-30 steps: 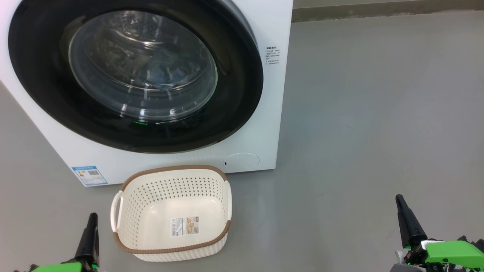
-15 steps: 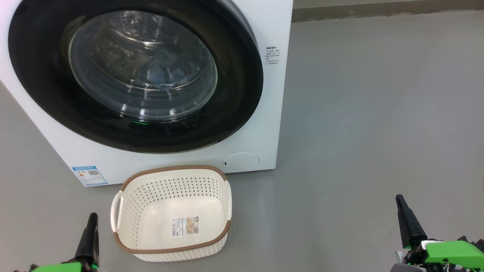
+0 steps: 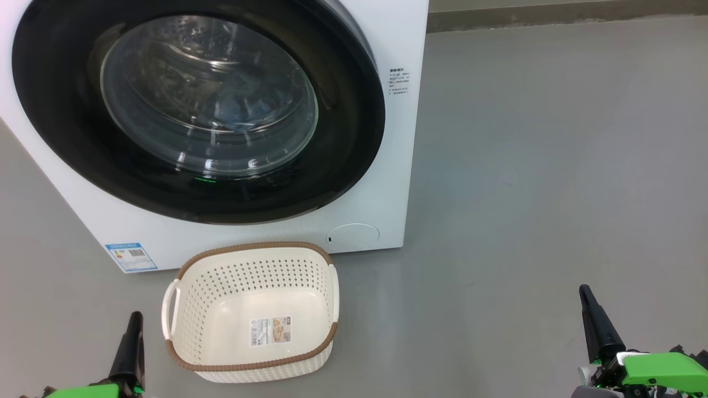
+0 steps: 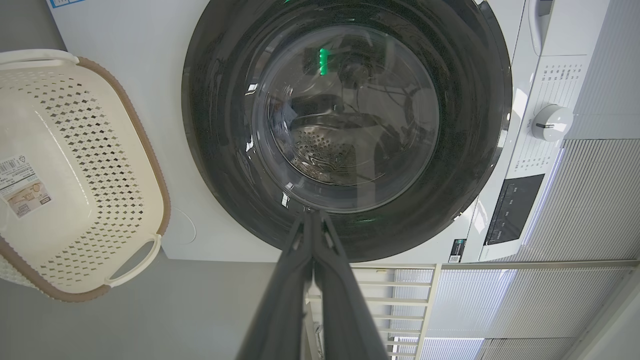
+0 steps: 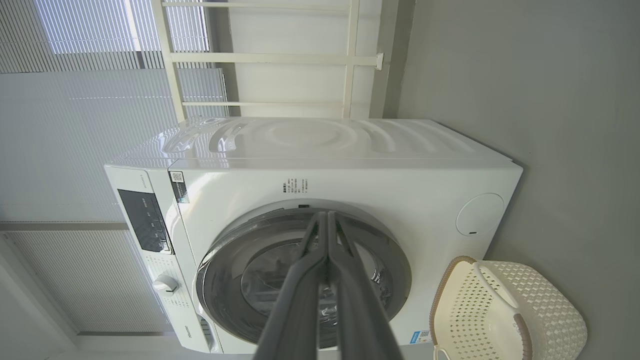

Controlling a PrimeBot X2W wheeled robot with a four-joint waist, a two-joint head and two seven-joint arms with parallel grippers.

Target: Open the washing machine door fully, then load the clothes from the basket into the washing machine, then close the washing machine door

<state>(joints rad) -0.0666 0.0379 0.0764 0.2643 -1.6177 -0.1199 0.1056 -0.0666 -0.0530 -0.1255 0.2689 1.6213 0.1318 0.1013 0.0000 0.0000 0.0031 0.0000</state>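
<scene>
With the door shut and basket empty, keep left gripper and right gripper closed, empty, clear of both.

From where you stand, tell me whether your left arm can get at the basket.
Probably yes. The left gripper, shut, sits low beside the white side handle of the basket, with bare floor between them and nothing in the way. It would have to open first.
</scene>
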